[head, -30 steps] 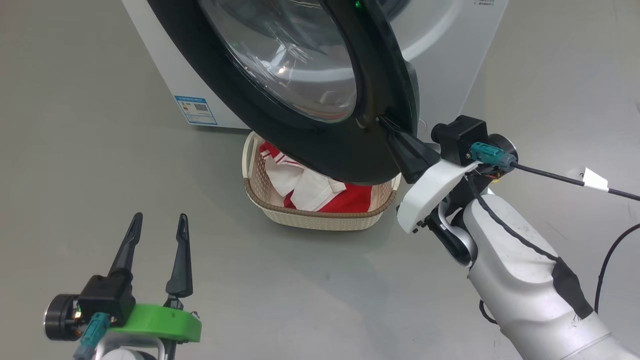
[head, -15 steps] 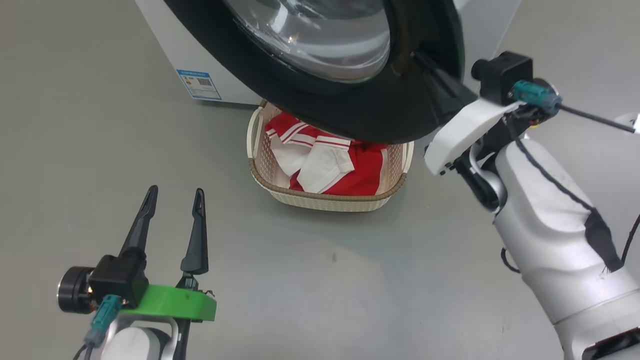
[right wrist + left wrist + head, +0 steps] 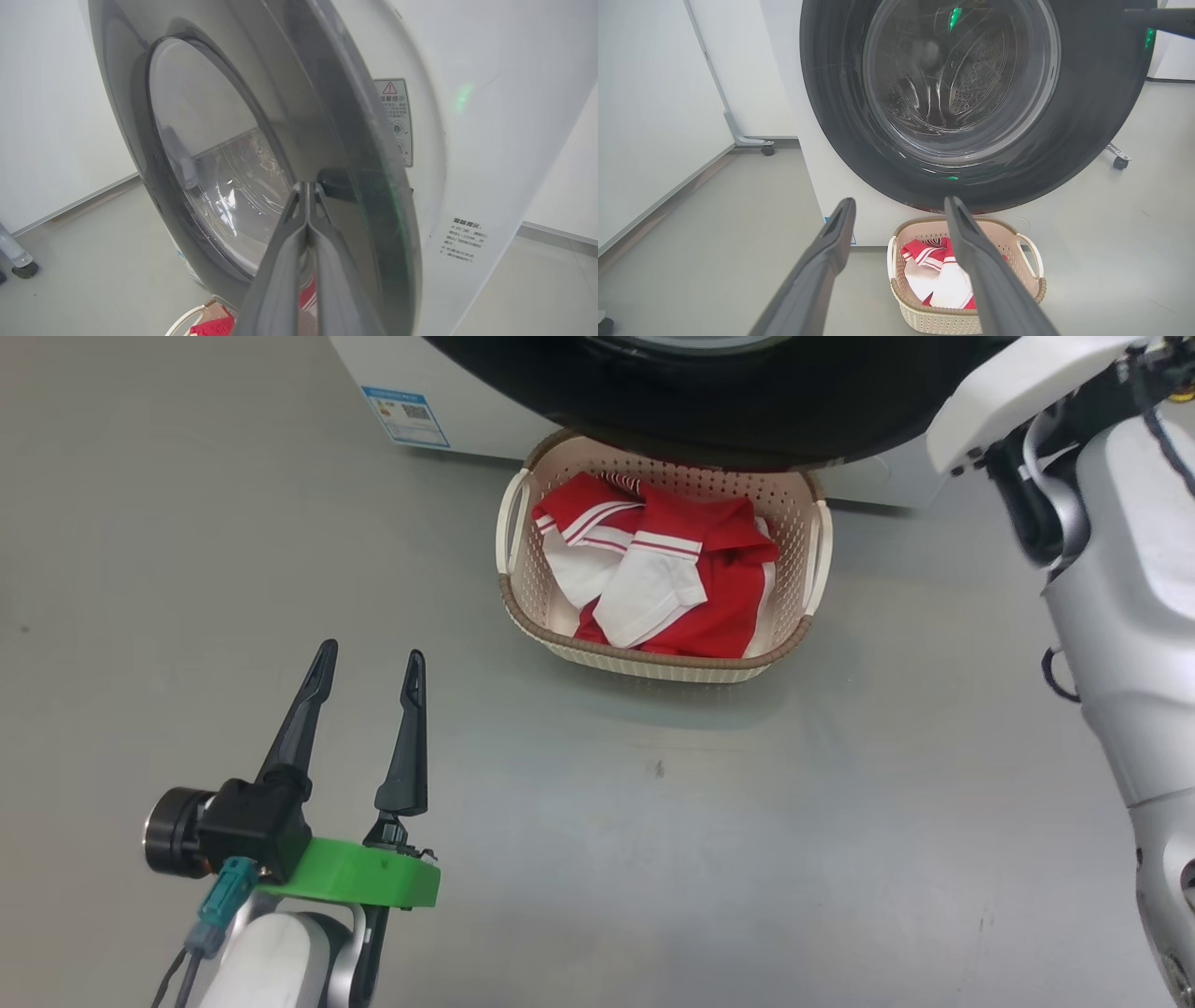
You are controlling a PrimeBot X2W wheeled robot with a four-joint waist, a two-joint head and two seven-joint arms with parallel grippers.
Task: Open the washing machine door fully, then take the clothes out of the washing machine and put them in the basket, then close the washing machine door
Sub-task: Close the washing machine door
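**Spotter:** Take me across it, from the left.

**Operator:** My left gripper (image 3: 371,651) hangs low over the floor (image 3: 653,859), fingers spread and empty, well apart from everything else. Next over is the washing machine (image 3: 467,415) with its blue sticker (image 3: 408,414). The basket (image 3: 653,661) stands on the floor just in front of it. The clothes (image 3: 709,607) lie inside the basket, red and white, heaped below its rim. In the left wrist view the drum (image 3: 971,88) shows no red, so I judge the unloading done.

**Spotter:** And the door?

**Operator:** The washing machine door (image 3: 747,411) is swung most of the way to, and from the head view its lower rim sits above the basket's back edge. The right wrist view shows a gap between the door's free edge and the machine's front, so I'd say it hasn't caught yet. My right gripper (image 3: 307,186) is clenched, fingers pressed flat together with nothing between them, tips at the door's outer face near that free edge. I can't tell whether they touch it.

**Spotter:** What worries you?

**Operator:** Three things. That rim is glossy and curved. Narrow closed tips could skate off it into the gap, and the door would pinch them. A soft push might bring the door up to the front without it catching, and it would drift open again. And my right arm (image 3: 1120,616) stands near the basket's right side, so if I lean in behind the door, the arm may shove the basket.
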